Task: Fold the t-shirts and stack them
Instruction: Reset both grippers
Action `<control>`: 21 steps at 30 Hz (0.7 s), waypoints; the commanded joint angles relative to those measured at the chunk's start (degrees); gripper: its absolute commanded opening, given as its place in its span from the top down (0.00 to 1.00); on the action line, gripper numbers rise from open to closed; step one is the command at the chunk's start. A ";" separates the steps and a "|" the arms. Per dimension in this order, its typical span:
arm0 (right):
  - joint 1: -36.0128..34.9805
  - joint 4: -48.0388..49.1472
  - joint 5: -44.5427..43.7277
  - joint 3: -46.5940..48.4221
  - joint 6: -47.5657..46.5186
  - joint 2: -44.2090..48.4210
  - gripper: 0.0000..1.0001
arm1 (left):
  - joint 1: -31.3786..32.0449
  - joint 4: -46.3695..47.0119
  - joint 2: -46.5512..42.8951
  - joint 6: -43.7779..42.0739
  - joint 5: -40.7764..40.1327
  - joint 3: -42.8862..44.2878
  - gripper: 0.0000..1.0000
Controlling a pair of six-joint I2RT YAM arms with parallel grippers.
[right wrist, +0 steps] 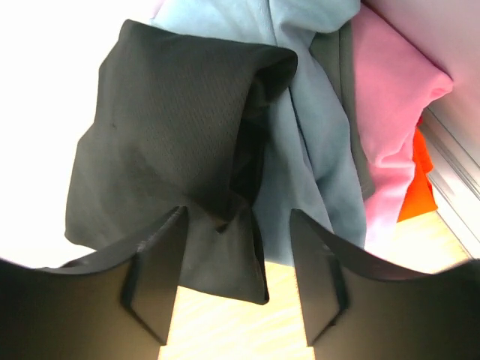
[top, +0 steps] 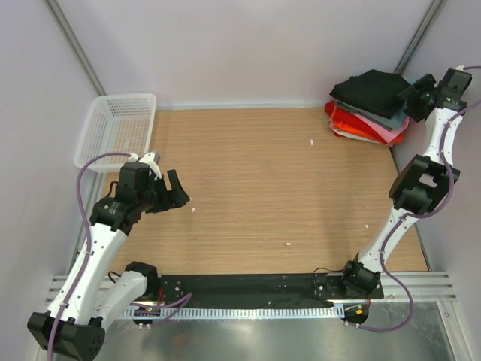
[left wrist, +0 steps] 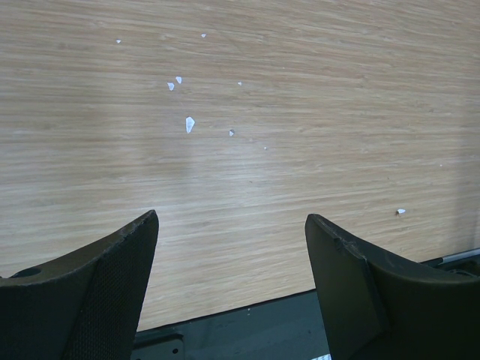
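Note:
The t-shirts lie stacked at the table's back right corner. The black t-shirt (top: 372, 89) is on top, loosely folded, over the teal-grey (top: 388, 118), pink (top: 392, 130) and red-orange (top: 352, 122) ones. My right gripper (top: 412, 95) is open at the stack's right edge. In the right wrist view, my right gripper (right wrist: 238, 216) straddles a hanging corner of the black t-shirt (right wrist: 165, 127) without closing on it; beside it lie the teal-grey (right wrist: 307, 157), pink (right wrist: 390, 97) and red-orange (right wrist: 421, 191) shirts. My left gripper (top: 179, 192) is open and empty above the table's left side, also in the left wrist view (left wrist: 231, 217).
A white mesh basket (top: 116, 128) stands at the back left corner, overhanging the table edge. Small white specks (left wrist: 190, 124) dot the wooden table (top: 263, 188). Grey walls close in on both sides and the back. A black base strip (top: 248, 289) runs along the near edge.

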State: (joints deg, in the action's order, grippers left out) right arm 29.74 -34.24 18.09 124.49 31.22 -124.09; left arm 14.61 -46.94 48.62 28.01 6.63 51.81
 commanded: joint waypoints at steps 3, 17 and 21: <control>7.18 -3.81 -7.71 0.83 4.64 1.91 0.27 | 0.15 2.03 -0.46 -0.76 0.31 -0.13 0.20; 4.02 22.26 16.53 -4.09 19.82 4.77 0.84 | 0.15 2.11 -0.46 -0.76 -0.04 -0.13 0.20; 0.94 23.33 15.06 3.20 20.54 -1.14 0.86 | 0.24 2.03 -0.11 -0.68 -0.31 -0.22 0.20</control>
State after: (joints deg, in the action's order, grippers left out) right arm 30.76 -20.16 33.87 122.74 46.68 -120.46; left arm 14.61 -46.94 48.62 28.03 6.61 51.79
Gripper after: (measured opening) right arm 0.146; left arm 0.802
